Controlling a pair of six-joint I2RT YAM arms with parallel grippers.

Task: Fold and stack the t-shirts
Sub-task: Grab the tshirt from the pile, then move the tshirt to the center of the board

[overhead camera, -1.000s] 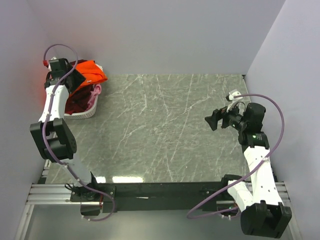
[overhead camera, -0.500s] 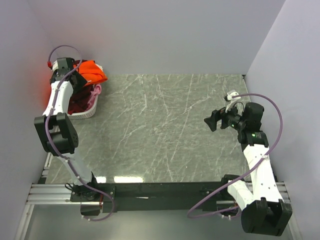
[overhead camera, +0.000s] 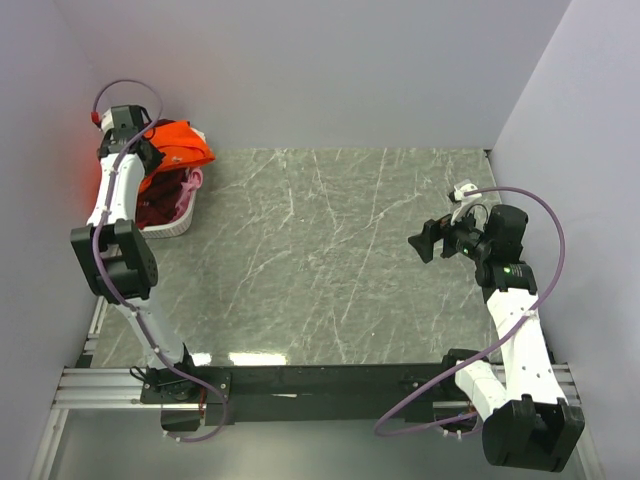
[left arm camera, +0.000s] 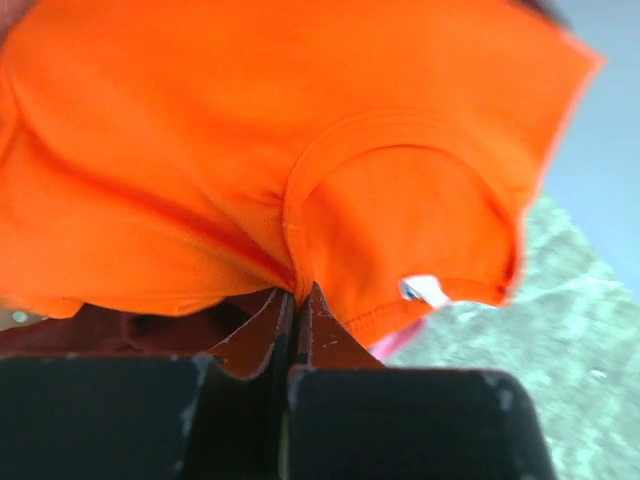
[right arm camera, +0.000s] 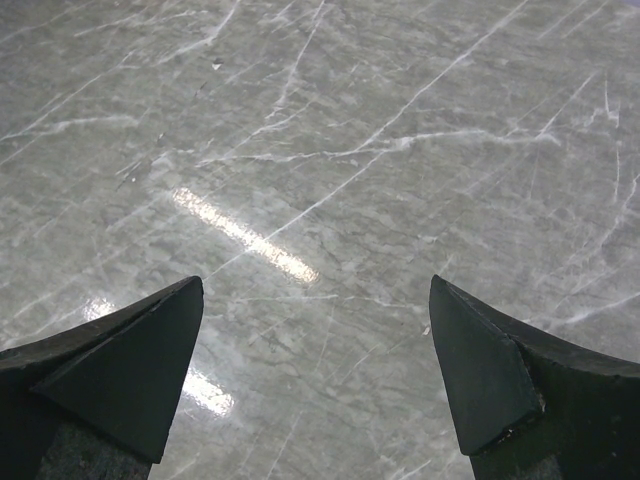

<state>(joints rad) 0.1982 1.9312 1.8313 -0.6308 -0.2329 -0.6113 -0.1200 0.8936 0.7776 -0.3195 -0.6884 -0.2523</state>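
Observation:
A bright orange t-shirt [overhead camera: 181, 143] lies on top of a heap in the white wire basket [overhead camera: 166, 229] at the far left corner. A dark maroon t-shirt [overhead camera: 156, 206] and a pink t-shirt [overhead camera: 194, 184] lie under it. My left gripper [overhead camera: 141, 156] reaches into the heap. In the left wrist view the left gripper [left arm camera: 298, 292] is shut on the orange t-shirt [left arm camera: 200, 150] at the seam of its collar [left arm camera: 400, 135], with maroon cloth [left arm camera: 110, 330] below. My right gripper [overhead camera: 426, 240] hovers over the table's right side, open, nothing between its fingers [right arm camera: 470, 370].
The grey marble table [overhead camera: 320, 260] spreads between the arms. Pale walls close in the back, left and right. The basket stands tight against the left wall. A black rail [overhead camera: 320, 378] runs along the near edge.
My left gripper has closed on the orange t-shirt's collar, and the left wrist has shifted slightly toward the back left corner. The right arm has barely moved.

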